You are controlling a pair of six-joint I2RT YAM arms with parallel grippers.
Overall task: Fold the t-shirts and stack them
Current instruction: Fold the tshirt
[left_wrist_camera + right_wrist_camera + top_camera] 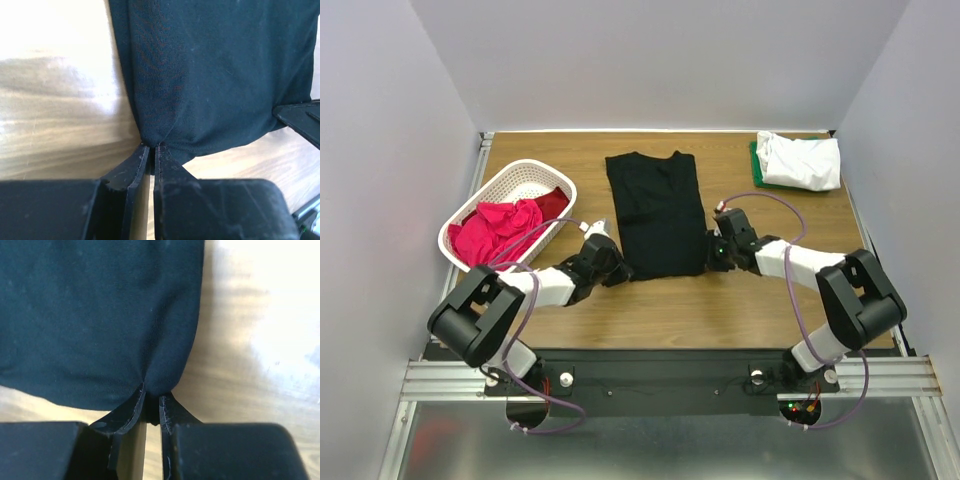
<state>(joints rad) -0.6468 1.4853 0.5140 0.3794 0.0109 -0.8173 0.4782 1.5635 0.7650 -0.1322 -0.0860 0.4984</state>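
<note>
Top external view shows the black t-shirt (655,215) flat on the desk (670,310), just right of the basket (520,180). Your left fingers (159,160) and right fingers (139,397) each pinch nearly shut on a near hem corner — lift both level and carry them to the collar together.

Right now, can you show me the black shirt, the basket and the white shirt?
black t-shirt (658,215), top view, middle of the cloth
basket (528,178), top view, its bare far wall
white t-shirt (802,160), top view, middle of the folded bundle
</note>
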